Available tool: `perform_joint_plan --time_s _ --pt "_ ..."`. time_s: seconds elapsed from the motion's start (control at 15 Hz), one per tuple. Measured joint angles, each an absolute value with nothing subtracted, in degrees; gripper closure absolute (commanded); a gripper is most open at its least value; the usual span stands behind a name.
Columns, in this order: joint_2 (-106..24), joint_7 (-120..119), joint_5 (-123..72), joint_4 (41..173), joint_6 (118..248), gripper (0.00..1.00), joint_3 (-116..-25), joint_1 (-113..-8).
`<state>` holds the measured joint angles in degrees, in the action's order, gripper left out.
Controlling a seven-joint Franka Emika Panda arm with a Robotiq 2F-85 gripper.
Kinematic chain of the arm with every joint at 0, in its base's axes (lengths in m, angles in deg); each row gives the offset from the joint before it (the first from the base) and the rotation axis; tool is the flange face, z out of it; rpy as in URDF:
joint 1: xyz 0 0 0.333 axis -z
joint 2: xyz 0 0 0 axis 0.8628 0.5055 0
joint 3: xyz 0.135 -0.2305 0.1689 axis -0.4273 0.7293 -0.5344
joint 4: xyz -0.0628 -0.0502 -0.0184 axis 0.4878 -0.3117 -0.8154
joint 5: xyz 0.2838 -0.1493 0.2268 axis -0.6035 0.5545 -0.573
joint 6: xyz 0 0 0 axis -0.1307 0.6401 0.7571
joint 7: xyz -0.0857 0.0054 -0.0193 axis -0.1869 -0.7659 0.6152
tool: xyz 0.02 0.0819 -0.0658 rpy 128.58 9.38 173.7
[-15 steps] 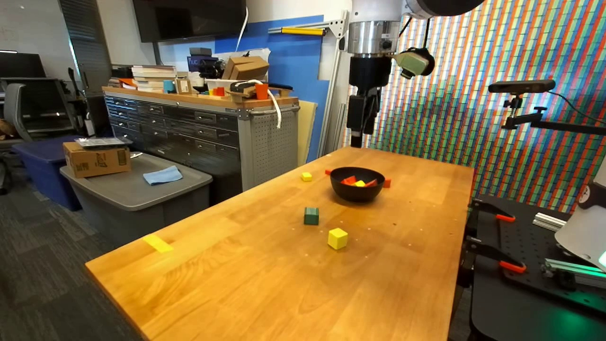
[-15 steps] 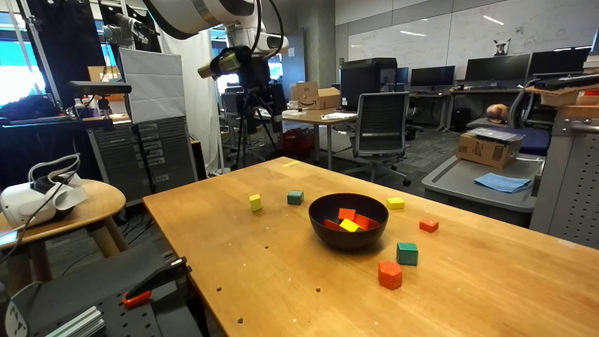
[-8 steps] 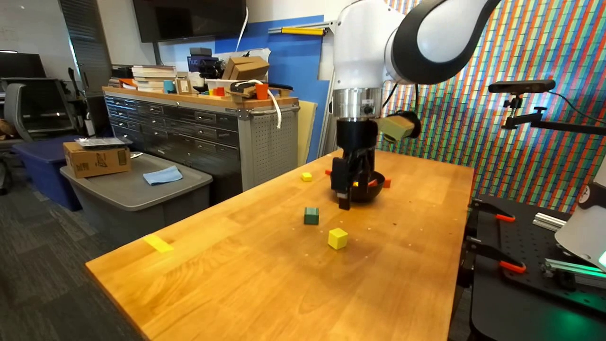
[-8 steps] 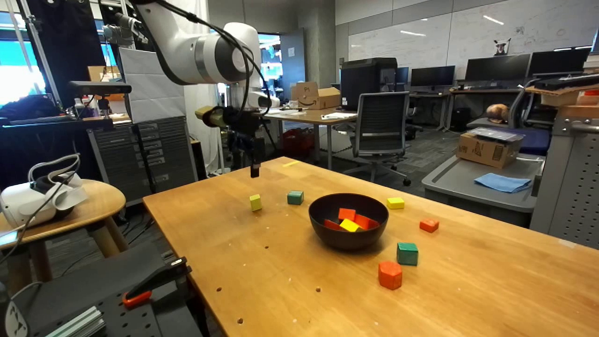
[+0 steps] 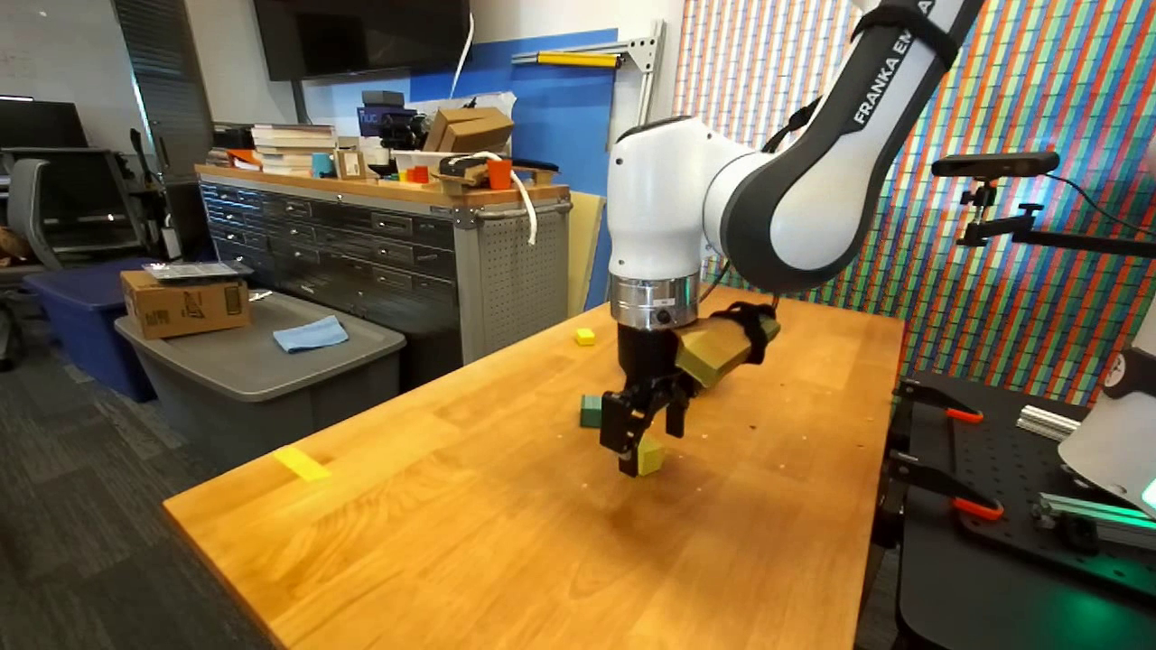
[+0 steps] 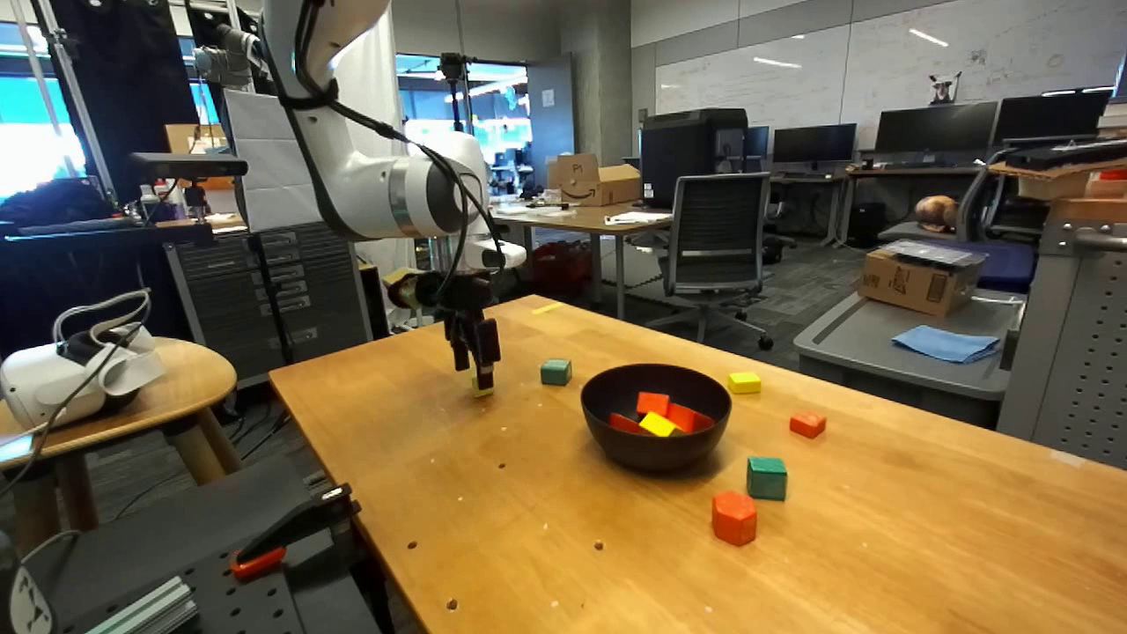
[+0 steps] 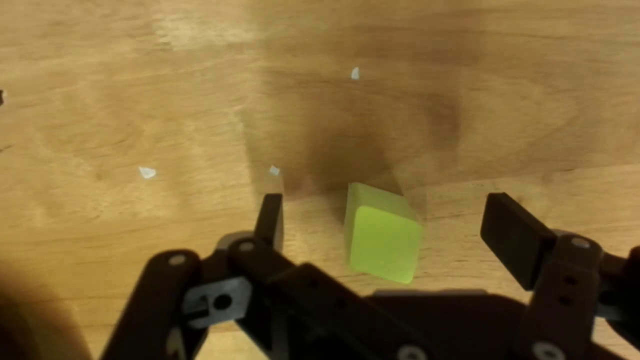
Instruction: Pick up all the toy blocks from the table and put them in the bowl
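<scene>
Claw [image 5: 652,447] lowered — yellow block [image 5: 650,458] partly hidden, exterior views.

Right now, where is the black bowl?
In an exterior view, the black bowl sits on the wooden table just right of the picture's centre, with a yellow block behind its right rim and a green block to its front right.

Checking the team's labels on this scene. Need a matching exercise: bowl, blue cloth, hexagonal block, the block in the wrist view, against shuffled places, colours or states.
Things
1. Black bowl
2. Blue cloth
3. Hexagonal block
4. Wrist-view block

Matches
A. on the grey bin's lid
B. between the open jaws
C. holding red blocks and a yellow one
D. red-orange

Pairs: 1-C, 2-A, 3-D, 4-B
</scene>
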<state>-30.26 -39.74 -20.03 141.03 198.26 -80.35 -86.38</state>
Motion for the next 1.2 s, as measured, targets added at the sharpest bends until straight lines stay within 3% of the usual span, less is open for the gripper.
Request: perform_joint_plan --time_s 0.13,0.53,0.67,1.2 --pt "-28.6 -42.8 -19.4 139.4 198.7 0.32 -78.2 -88.3" --pt "-27.4 -46.4 -19.8 138.0 198.8 0.81 -76.9 -89.0" --pt "-27.7 -46.8 -20.0 138.3 198.8 0.91 -76.9 -88.8" --pt "-41.1 -50.8 -17.1 146.1 198.5 0.91 -73.4 -87.0"
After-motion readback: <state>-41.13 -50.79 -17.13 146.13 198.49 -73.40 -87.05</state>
